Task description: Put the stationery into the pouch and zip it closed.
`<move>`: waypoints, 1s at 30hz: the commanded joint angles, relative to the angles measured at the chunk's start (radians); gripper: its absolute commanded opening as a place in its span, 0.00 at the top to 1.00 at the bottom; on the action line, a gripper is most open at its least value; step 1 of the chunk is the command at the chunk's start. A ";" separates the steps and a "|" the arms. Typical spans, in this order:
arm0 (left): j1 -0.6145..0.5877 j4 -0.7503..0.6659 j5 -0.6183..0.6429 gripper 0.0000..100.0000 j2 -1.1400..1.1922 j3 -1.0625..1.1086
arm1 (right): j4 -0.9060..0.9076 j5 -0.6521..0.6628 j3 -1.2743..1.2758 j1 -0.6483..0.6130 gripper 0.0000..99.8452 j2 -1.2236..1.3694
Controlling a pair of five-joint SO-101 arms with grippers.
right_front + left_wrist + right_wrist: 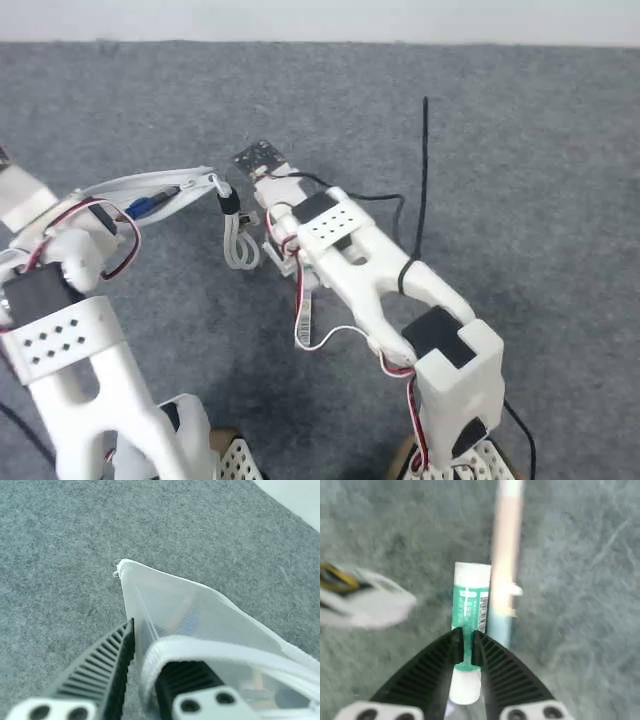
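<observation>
The translucent white pouch (150, 192) hangs above the carpet at the left, with a blue pen inside it. My left gripper (145, 647) is shut on the pouch (200, 612), its wall pinched between the black fingers (107, 667). A black zipper pull (228, 200) and a white strap loop (240, 248) dangle from the pouch's right end. My right gripper (268, 222) sits just right of that loop. In the right wrist view, the right gripper (465, 637) is shut over a green-and-white glue stick (470, 597) on the carpet, and a beige-and-teal pen (506, 555) lies beside the stick.
A small white item with yellow and black marks (360, 600) lies near the glue stick. A dark speckled camera board is mounted on the right gripper. A black cable (424, 180) runs across the grey carpet at the right.
</observation>
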 commanded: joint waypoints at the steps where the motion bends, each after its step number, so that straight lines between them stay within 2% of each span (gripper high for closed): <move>1: -0.005 -0.041 0.011 0.99 0.000 -0.042 | 0.077 0.035 -0.041 0.036 0.99 -0.104; 12: -0.005 -0.041 0.011 0.99 0.000 -0.042 | 0.127 0.035 -0.046 0.031 0.99 -0.186; 19: -0.006 -0.041 0.011 0.99 0.000 -0.044 | 0.127 -0.054 -0.041 -0.054 0.81 -0.176; 30: -0.038 -0.044 0.011 0.99 0.000 -0.050 | -0.022 -0.051 -0.046 -0.068 0.83 -0.056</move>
